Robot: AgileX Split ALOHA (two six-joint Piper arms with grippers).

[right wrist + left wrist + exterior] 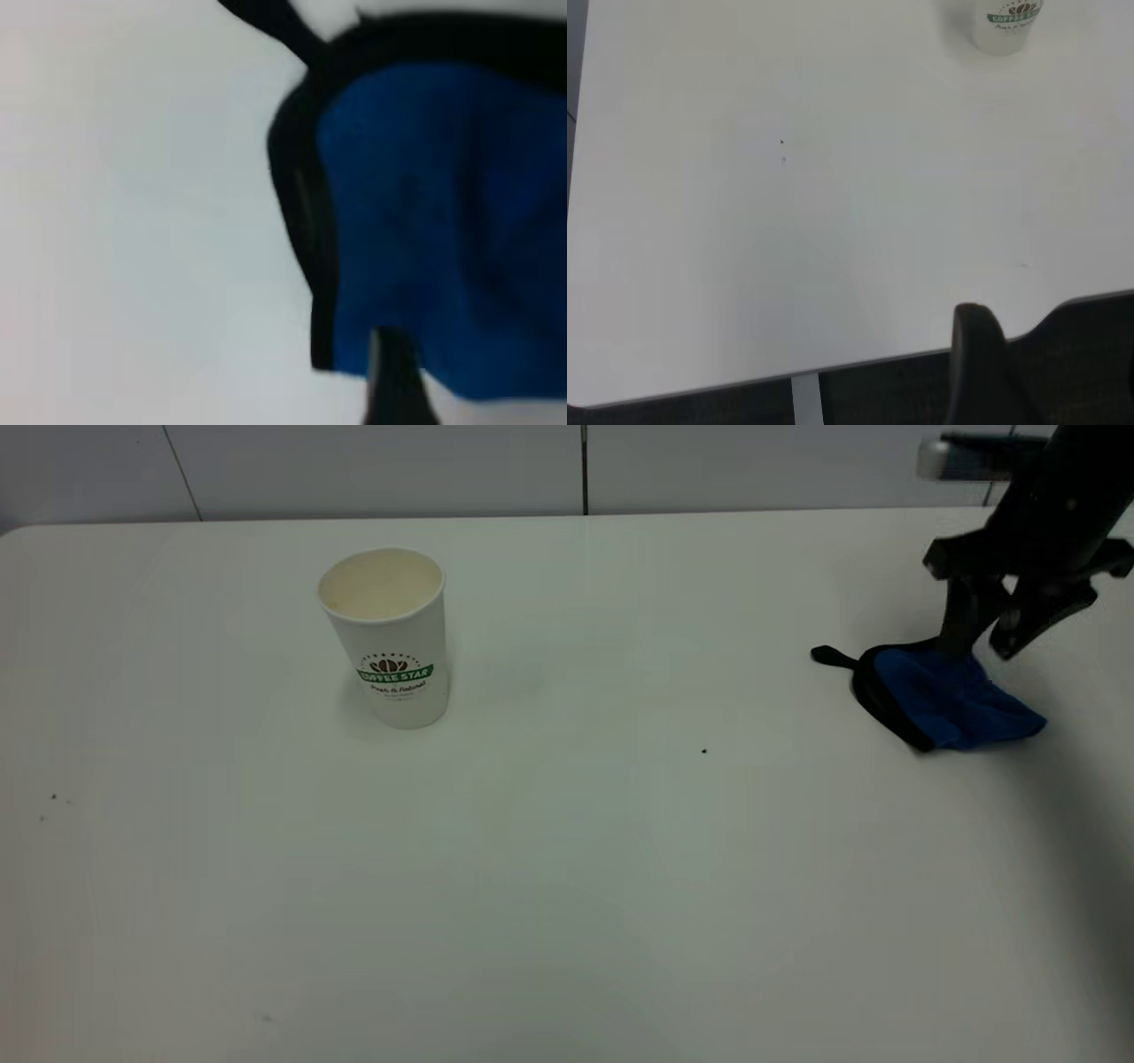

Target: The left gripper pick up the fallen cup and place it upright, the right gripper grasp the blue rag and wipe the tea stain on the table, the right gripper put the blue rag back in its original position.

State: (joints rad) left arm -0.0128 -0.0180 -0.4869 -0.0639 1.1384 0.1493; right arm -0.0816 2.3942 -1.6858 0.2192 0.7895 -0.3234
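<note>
The white paper cup (390, 638) with the green COFFEE STAR logo stands upright on the table (567, 886), left of centre. Its base also shows in the left wrist view (1005, 27). The blue rag (948, 695), black-edged, lies flat at the far right. My right gripper (982, 646) hangs over the rag's back edge with its jaws apart, both fingers clear of the cloth. In the right wrist view the rag (425, 212) fills the right of the picture, with one finger (394, 381) over its edge. No tan stain shows on the table. Of my left gripper only one dark finger (976, 354) shows, off the table's edge.
A tiny dark speck (704, 751) lies on the table between cup and rag. Faint specks (53, 797) sit near the left edge. A tiled wall runs behind the table's far edge (567, 514).
</note>
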